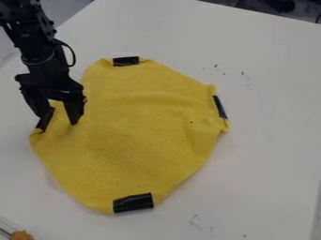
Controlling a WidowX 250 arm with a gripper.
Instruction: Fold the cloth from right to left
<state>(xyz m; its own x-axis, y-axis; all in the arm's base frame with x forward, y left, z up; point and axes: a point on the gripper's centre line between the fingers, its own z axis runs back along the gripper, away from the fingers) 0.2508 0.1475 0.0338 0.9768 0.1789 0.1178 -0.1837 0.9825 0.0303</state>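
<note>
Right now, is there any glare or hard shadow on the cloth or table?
Camera view: no harsh glare or hard-edged shadow on the yellow cloth or white table; only soft, faint shading beside the cloth's lower-left edge.

The black arm [39,44] comes in from the upper left, and its hand [59,119] hangs over the left edge of the yellow cloth [134,126], fingers spread apart. The cloth lies on the white table [270,140] in a rough, uneven oval, with soft creases toward its right side. Black strips mark its top [126,61], right [219,107], bottom [133,203] and left edges. Small dark flecks dot the table, and a fuzzy orange-brown thing [21,235] sits at the lower left corner.
</note>
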